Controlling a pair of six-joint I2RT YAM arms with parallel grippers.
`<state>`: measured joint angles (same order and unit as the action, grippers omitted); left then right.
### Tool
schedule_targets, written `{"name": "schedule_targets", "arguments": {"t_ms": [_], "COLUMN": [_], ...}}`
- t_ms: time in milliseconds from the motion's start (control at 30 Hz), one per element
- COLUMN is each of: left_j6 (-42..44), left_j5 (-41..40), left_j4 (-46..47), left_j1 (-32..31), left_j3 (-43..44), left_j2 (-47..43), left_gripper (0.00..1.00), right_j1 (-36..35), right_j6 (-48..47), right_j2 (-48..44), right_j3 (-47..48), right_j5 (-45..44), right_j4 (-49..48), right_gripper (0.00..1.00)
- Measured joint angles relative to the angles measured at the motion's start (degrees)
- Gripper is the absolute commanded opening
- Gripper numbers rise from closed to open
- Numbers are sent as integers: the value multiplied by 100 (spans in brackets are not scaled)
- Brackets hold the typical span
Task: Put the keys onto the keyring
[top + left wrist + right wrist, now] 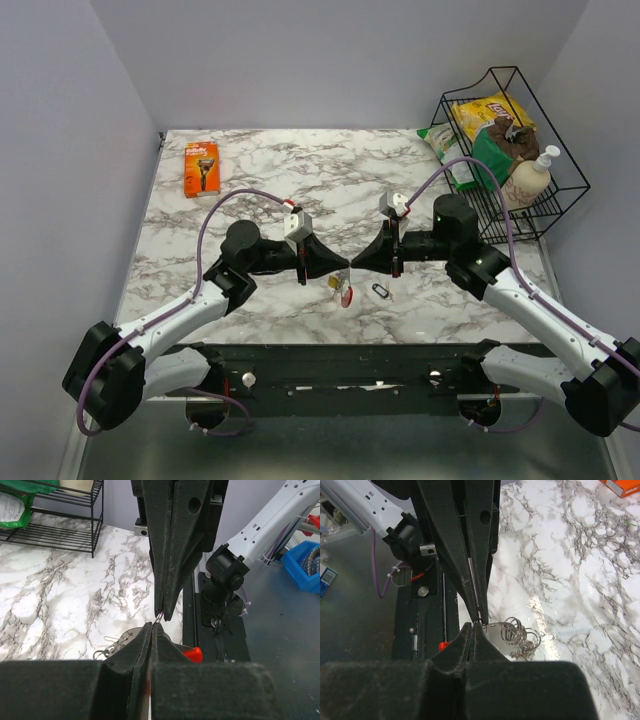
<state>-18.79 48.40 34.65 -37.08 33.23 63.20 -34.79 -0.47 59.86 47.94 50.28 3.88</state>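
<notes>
Your left gripper (pixel 151 626) and right gripper (pixel 472 625), both pinched closed, meet tip to tip on the keys (pixel 341 291); keyring (pixel 380 291) lies just beside.

We record the keys (pixel 341 290), a silvery bunch with red tag and yellow head, near centre. The keyring (pixel 380 290), a tiny black oblong loop, lies just right, apart.
</notes>
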Motion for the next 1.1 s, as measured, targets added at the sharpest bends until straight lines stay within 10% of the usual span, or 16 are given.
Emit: {"name": "schedule_targets", "arguments": {"t_ms": [233, 400, 1100], "left_j6": [15, 175, 420], "left_j5": [46, 20, -72], "left_j4": [-20, -197, -551], "left_j1": [0, -7, -17], "left_j3": [2, 2, 254], "left_j2": [2, -85, -50], "left_gripper": [1, 37, 34], "right_j1": [13, 11, -2], "right_j6": [0, 2, 111], "right_j2": [2, 4, 0], "right_j3": [-7, -61, -72], "right_j5": [-2, 2, 37], "right_j4": [-2, -79, -118], "right_gripper": [0, 0, 0]}}
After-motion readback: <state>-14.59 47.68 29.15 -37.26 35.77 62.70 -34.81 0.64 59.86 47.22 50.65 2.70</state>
